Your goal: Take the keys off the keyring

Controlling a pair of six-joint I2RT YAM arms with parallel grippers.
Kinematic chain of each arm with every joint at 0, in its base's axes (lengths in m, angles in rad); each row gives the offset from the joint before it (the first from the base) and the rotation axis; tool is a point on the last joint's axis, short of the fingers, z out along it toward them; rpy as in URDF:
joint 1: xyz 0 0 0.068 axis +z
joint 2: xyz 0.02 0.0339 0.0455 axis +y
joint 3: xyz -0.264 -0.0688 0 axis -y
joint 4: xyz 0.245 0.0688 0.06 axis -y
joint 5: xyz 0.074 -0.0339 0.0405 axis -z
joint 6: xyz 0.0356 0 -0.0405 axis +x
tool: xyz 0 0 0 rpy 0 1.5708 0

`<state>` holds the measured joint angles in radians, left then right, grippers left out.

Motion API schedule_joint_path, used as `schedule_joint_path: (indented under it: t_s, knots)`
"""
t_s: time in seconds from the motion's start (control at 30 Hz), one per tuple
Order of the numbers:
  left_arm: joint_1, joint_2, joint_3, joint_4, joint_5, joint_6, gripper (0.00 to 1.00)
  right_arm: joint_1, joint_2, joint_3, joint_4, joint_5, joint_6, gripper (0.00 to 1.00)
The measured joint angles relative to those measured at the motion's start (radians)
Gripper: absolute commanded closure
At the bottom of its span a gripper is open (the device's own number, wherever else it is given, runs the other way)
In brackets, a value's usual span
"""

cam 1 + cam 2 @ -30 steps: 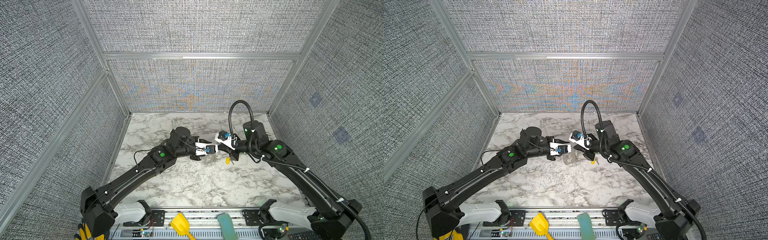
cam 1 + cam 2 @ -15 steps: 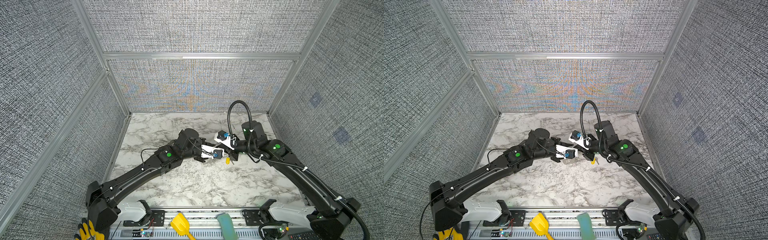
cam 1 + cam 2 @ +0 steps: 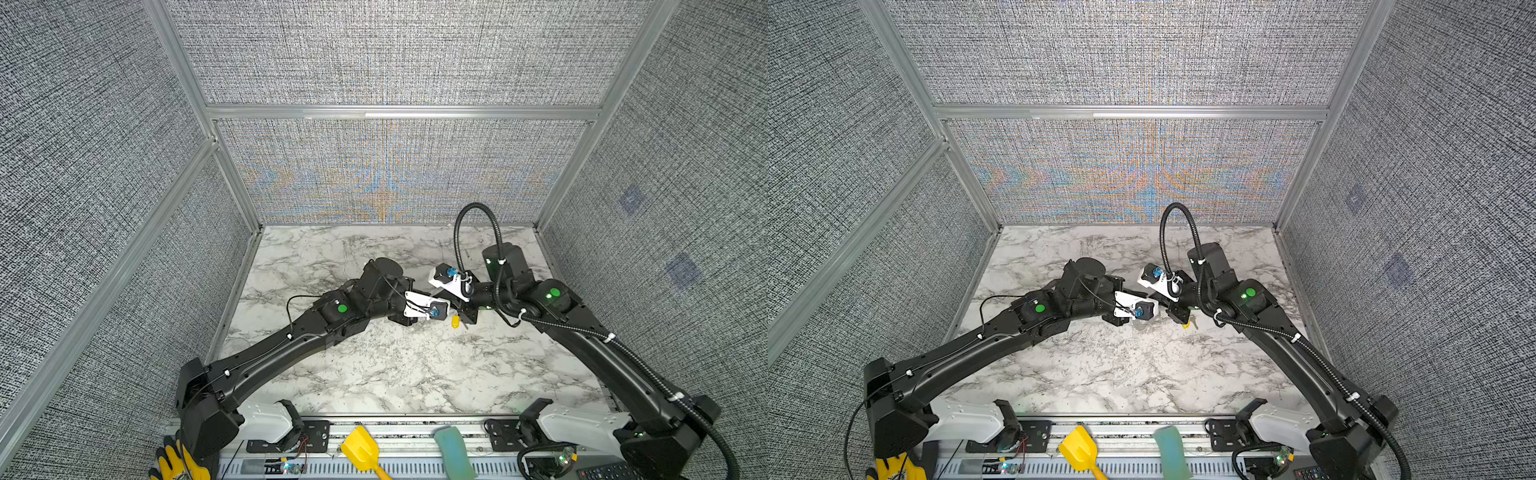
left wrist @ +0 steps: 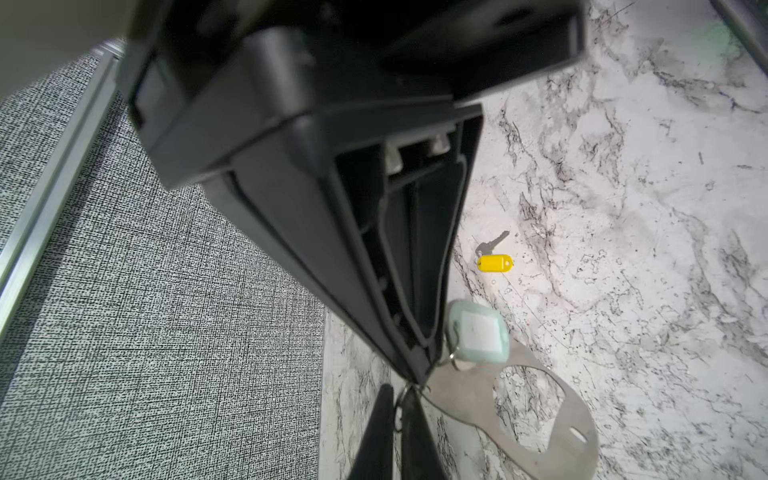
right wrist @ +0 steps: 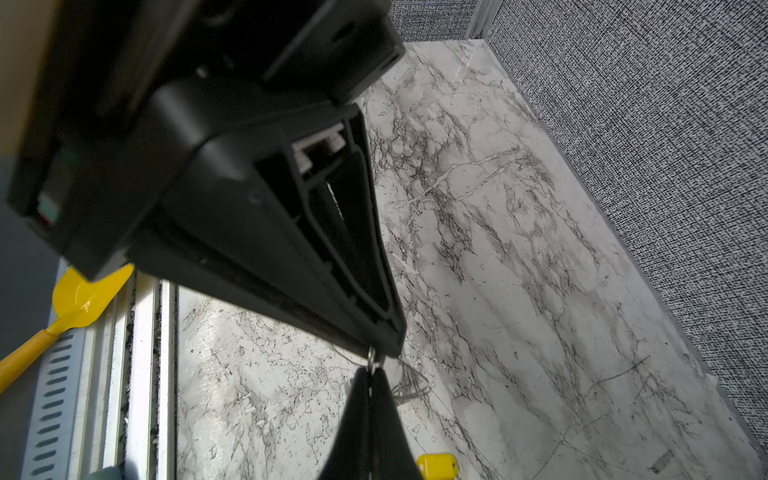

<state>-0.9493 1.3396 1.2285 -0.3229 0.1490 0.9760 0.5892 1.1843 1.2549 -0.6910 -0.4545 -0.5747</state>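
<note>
Clamped shut over table (image 3: 395, 374), clear of walls (image 3: 124, 208): left gripper (image 4: 417, 370), right gripper (image 5: 386, 351). From left wrist alone: teal-tagged key (image 4: 478, 334) touching keyring (image 4: 552, 419).

A white bench (image 3: 374, 374) of grey-veined marble pattern sits boxed in by grey woven fabric walls (image 3: 395, 54) on silver aluminium framing (image 3: 399, 111) — along its near edge, off the marble, lie a yellow plastic scoop (image 3: 360, 451), a pale teal block (image 3: 453, 451) and a yellow-and-black glove (image 3: 178, 467).

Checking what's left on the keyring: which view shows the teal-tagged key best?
Left wrist view: its teal tag shows whole, at the keyring edge beside the left gripper. In both top views that gripper hides it; the right wrist view misses it.
</note>
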Motion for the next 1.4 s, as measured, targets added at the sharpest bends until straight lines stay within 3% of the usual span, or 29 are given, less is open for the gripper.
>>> schedule_joint_path:
  t_s: [0.07, 0.23, 0.43, 0.6, 0.9, 1.4]
  knots:
    - [0.0, 0.004, 0.005, -0.011, -0.001, -0.001, 1.0, 0.0, 0.0, 0.0, 0.0, 0.006, -0.004, 0.98]
    - [0.0, 0.006, 0.008, -0.018, -0.007, -0.036, 1.0, 0.005, -0.026, -0.014, 0.018, 0.011, -0.002, 0.72]
    - [0.027, -0.018, -0.011, 0.005, 0.048, -0.12, 1.0, 0.0, -0.144, -0.13, 0.097, 0.094, 0.013, 0.61]
    - [0.067, -0.055, -0.052, 0.075, 0.135, -0.204, 1.0, 0.0, -0.222, -0.219, 0.175, 0.136, 0.042, 0.6]
    - [0.094, -0.081, -0.105, 0.175, 0.241, -0.323, 1.0, -0.001, -0.226, -0.255, 0.293, 0.131, 0.099, 0.59]
    - [0.101, -0.088, -0.153, 0.278, 0.245, -0.427, 1.0, 0.0, -0.216, -0.272, 0.382, 0.111, 0.171, 0.59]
